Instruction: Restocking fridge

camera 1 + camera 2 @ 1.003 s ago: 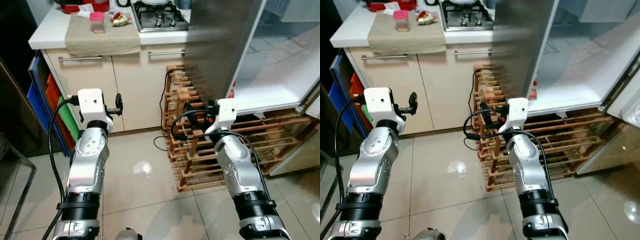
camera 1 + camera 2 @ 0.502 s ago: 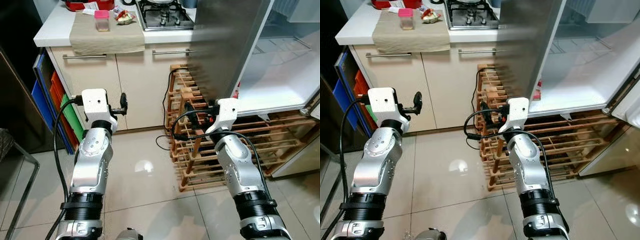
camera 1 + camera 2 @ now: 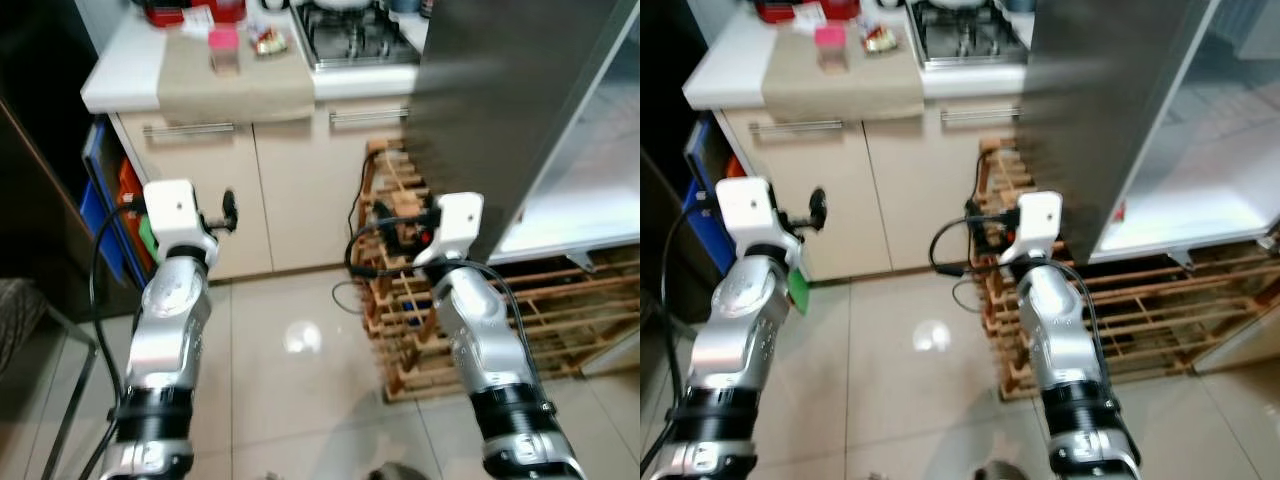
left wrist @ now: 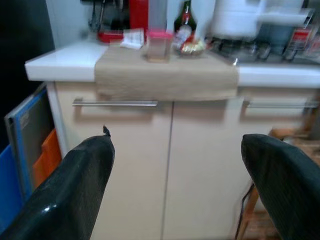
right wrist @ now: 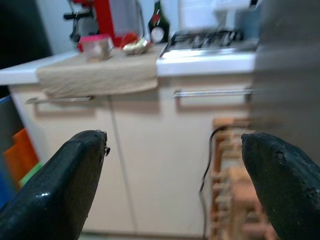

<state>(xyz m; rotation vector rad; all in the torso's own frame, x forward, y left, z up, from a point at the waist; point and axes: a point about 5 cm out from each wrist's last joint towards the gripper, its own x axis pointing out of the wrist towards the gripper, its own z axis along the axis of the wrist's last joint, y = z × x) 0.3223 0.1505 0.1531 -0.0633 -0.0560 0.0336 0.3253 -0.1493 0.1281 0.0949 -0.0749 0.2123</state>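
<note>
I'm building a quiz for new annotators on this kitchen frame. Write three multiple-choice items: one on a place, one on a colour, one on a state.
1. Where is the small jar?
A. on the cloth on the counter
B. on the floor
C. in the wooden rack

2. What colour is its lid?
A. green
B. pink
C. black

3. How are the left gripper fingers?
A. shut on the jar
B. shut, empty
C. open, empty

Answers: 1 A, it stands on the beige cloth. 2 B, the lid is pink. 3 C, wide gap between fingers.

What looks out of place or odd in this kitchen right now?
The fridge door stands wide open over bare white shelves. A beige cloth droops over the counter edge. Both grippers, left and right, are open and hold nothing.
</note>
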